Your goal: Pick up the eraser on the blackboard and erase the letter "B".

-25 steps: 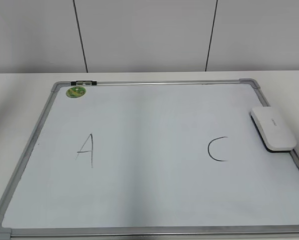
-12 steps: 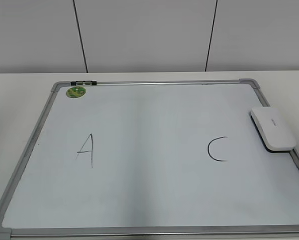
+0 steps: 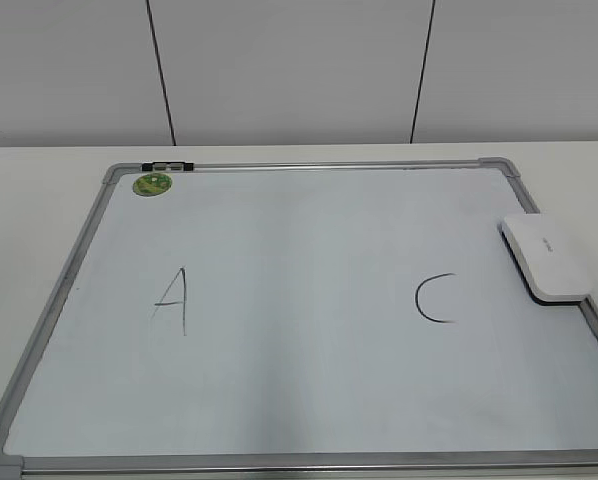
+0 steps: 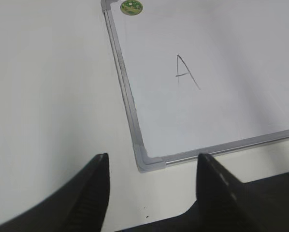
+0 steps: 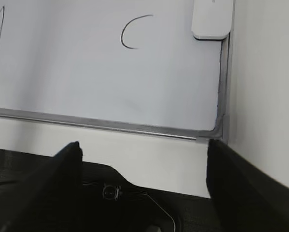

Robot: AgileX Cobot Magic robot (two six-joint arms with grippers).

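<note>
Both arms moving, clear of the blackboard [image 3: 299, 215].
Left gripper [image 4: 151, 193] part open and right gripper [image 5: 142, 181] wide open, both empty; eraser [image 3: 545, 258] lies on the right frame beside "C" [image 3: 435, 298].

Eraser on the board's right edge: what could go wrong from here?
1. The eraser sits against the blackboard frame, partly overhanging; a bump from the right tool could push it off.
2. Only the A and C show, no B between them; further wiping could smear either.
</note>
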